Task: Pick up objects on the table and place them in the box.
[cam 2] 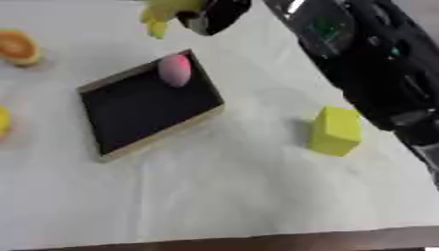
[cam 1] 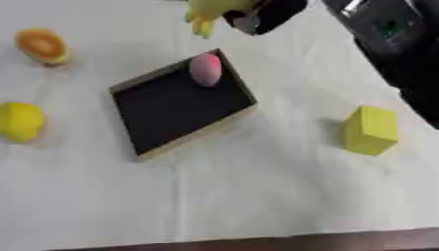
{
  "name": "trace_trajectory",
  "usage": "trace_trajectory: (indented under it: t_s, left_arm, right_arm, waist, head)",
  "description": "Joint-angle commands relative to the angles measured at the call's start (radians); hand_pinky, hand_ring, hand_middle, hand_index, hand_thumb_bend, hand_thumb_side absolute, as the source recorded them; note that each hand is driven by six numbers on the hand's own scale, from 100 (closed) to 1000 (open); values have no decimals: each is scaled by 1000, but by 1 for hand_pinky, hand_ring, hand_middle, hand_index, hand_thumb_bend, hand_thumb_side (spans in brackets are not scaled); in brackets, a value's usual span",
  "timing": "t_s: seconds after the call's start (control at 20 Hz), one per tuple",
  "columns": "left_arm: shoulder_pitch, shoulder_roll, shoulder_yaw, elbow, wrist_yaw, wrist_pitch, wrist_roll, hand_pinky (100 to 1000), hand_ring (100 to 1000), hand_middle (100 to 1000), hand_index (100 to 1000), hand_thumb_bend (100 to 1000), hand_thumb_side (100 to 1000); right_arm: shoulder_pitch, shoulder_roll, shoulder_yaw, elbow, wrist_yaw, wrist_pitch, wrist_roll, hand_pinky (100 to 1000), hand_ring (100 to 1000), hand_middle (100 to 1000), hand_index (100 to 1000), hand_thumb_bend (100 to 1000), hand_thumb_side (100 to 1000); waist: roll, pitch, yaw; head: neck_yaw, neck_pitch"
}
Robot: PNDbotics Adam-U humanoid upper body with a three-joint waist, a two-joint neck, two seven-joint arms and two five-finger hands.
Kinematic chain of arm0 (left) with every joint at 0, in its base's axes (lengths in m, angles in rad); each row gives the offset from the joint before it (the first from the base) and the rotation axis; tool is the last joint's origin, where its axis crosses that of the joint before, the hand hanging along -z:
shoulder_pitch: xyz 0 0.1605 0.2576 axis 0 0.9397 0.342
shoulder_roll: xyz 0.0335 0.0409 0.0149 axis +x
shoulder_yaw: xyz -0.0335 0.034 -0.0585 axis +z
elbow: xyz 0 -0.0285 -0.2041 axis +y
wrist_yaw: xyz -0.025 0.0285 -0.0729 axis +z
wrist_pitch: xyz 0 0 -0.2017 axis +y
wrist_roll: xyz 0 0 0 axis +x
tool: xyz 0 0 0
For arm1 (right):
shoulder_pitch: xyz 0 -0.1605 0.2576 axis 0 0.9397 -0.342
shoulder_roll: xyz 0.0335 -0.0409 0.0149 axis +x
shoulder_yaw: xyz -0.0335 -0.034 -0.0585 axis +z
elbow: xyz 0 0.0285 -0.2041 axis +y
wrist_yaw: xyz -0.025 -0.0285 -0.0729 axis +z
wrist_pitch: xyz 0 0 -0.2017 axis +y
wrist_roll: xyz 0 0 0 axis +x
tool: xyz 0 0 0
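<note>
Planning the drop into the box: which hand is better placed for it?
Right. The right hand is at the far edge holding a yellow object just beyond the box; the left hand isn't in view.

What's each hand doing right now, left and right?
Left hand: not in view.
Right hand: at the top edge beyond the box, shut on a yellow object.
</note>
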Motion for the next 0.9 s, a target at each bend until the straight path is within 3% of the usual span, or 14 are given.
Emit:
trace_trajectory:
  t_s: [0.05, 0.6, 0.9]
  left_arm:
    - [-23, 15, 4, -19, 4, 0, -5, 845, 918, 898, 1000, 441, 618]
    - [-44, 3, 2, -23, 8, 2, -8, 844, 918, 898, 999, 441, 617]
    - [-48, 1, 3, -23, 8, 2, -7, 844, 918, 897, 1000, 440, 617]
  right_arm:
    - [-30, 27, 10, 20, -15, -8, 11, 693, 601, 510, 664, 100, 119]
    - [-20, 96, 45, 188, -16, -67, 40, 716, 643, 550, 704, 100, 242]
    - [-18, 113, 36, 275, -14, -140, 68, 776, 766, 680, 816, 275, 356]
  waist:
    - [-12, -19, 6]
    - [-21, -10, 32]
    - [-24, -4, 37]
  head:
    - [-9, 3]
    - [-14, 7]
    - [-15, 16]
